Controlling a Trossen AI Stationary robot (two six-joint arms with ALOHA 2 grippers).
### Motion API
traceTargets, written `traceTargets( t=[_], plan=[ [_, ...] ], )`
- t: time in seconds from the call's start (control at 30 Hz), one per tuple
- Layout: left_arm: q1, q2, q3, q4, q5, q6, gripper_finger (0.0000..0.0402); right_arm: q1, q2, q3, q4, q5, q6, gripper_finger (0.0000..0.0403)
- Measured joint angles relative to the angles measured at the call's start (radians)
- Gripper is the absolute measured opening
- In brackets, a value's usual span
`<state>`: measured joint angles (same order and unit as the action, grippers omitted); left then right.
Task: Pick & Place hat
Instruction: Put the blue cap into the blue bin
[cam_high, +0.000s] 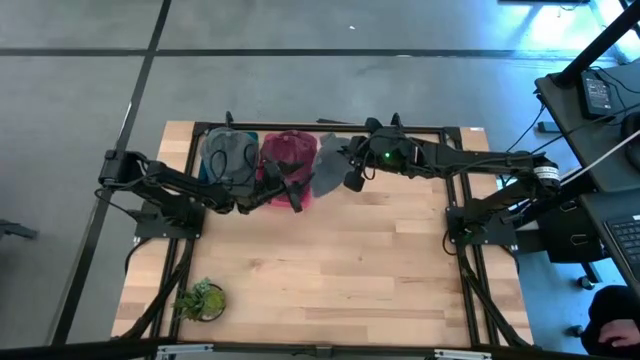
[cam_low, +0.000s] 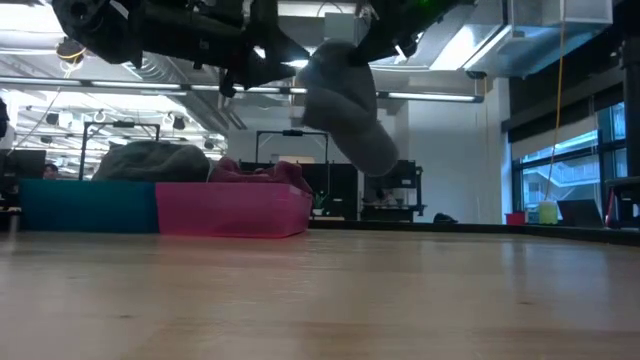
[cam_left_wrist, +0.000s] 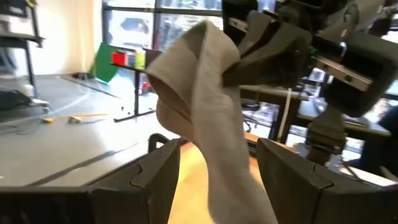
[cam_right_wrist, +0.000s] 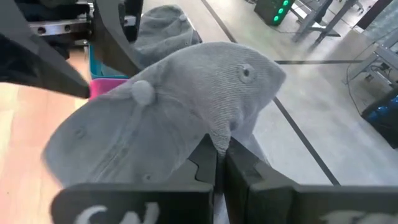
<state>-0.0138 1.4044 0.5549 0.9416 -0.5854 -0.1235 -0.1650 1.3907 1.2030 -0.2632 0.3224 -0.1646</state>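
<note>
The right tool (cam_high: 349, 166) pinches a soft grey fabric cap (cam_high: 329, 165), hanging above the wooden worktop (cam_high: 330, 270) just right of the pink bin (cam_high: 290, 170). The left tool (cam_high: 283, 186) waits beside it, fingers spread. Keep the grip firm; lower slowly.

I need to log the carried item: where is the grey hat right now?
The grey hat hangs off the table in the right gripper, at the table's far edge in the high view, just right of the pink bin, with the left gripper beside it.
</note>
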Motion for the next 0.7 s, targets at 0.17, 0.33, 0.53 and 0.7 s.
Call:
traceTargets(
  t=[0.17, 0.33, 0.53, 0.7],
  plan=[
    [-0.023, -0.007, 0.0, 0.02, -0.026, 0.042, 0.0206, 0.0, 0.0, 0.0, -0.04, 0.025, 0.0, 0.0011],
    [-0.025, -0.006, 0.0, 0.018, -0.017, -0.006, 0.0209, 0.0, 0.0, 0.0, -0.028, 0.025, -0.001, 0.0011],
    [-0.023, -0.006, 0.0, -0.018, -0.026, -0.036, 0.0207, 0.001, 0.0, 0.0, -0.014, 0.02, 0.0, 0.0011],
    [-0.021, -0.006, 0.0, -0.02, -0.035, -0.051, 0.0206, 0.0, 0.003, 0.001, 0.038, -0.048, 0.001, 0.0011]
  ],
)
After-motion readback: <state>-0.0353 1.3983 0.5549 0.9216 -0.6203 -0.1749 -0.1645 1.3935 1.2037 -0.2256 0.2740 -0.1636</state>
